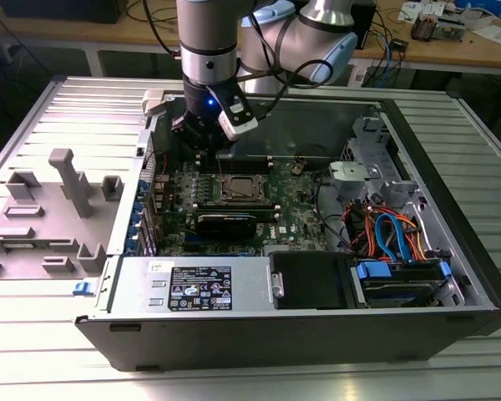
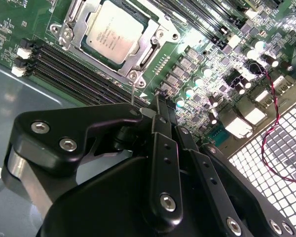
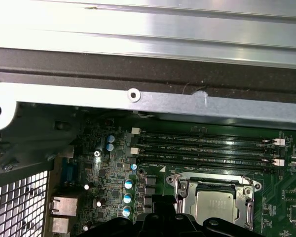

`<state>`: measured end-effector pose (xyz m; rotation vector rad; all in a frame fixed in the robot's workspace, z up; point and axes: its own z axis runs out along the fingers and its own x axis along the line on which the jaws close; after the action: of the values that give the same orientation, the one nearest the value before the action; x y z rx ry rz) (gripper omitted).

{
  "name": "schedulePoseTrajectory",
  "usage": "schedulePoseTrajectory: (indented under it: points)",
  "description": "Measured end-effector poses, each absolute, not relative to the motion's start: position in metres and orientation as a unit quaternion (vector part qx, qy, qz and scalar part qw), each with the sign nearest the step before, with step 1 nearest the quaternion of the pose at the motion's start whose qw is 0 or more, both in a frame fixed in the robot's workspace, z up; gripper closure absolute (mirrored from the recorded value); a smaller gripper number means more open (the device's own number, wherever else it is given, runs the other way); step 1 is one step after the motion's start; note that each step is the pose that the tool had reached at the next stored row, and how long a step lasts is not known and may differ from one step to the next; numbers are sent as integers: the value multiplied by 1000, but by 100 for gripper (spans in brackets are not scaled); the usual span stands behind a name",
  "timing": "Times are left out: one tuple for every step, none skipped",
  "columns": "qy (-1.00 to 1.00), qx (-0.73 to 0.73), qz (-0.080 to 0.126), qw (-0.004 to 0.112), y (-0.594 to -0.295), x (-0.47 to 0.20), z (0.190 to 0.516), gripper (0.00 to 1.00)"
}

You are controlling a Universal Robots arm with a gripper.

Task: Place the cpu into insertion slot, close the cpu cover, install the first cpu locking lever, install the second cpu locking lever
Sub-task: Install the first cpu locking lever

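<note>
The cpu [image 2: 113,37] lies flat in the insertion slot [image 3: 176,183] on the green motherboard, its silver top showing. The cpu cover [image 2: 148,52] lies down around it as a metal frame. A thin metal lever rod [image 2: 133,91] stands up from the slot's near corner, right beside my black gripper [image 2: 163,106]. The fingers look pressed together with nothing visible between them. In the exterior view the gripper [image 1: 207,150] hangs inside the open computer case, just behind the cpu [image 1: 238,190] and toward the exterior view's left. The first wrist view has the gripper tip [image 3: 160,200] beside the cpu [image 3: 214,207].
Long black memory slots [image 3: 207,143] run beside the socket. A black card [image 1: 225,224] and a power supply [image 1: 196,288] sit in front. Drive cage and cables [image 1: 392,234] fill the exterior view's right. The case wall [image 3: 138,98] is close behind. A grey fixture [image 1: 58,200] lies outside.
</note>
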<state>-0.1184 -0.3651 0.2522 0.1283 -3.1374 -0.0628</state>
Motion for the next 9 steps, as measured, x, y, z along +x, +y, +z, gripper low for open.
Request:
schedulePoseTrajectory:
  points:
    - [-999, 42, -20, 0, -365, -119, 252, 89]
    - [-999, 45, -20, 1, -365, -120, 252, 89]
    - [-999, 47, -20, 1, -365, -120, 252, 89]
    - [-999, 48, -20, 1, -365, -120, 252, 89]
    - [-999, 48, -20, 1, -365, -120, 252, 89]
    - [-999, 50, -20, 1, -365, -120, 252, 89]
    - [-998, 51, -20, 1, -364, -120, 252, 89]
    - [-998, 52, -20, 1, -364, -120, 252, 89]
    - [-998, 57, -20, 1, -358, -120, 252, 89]
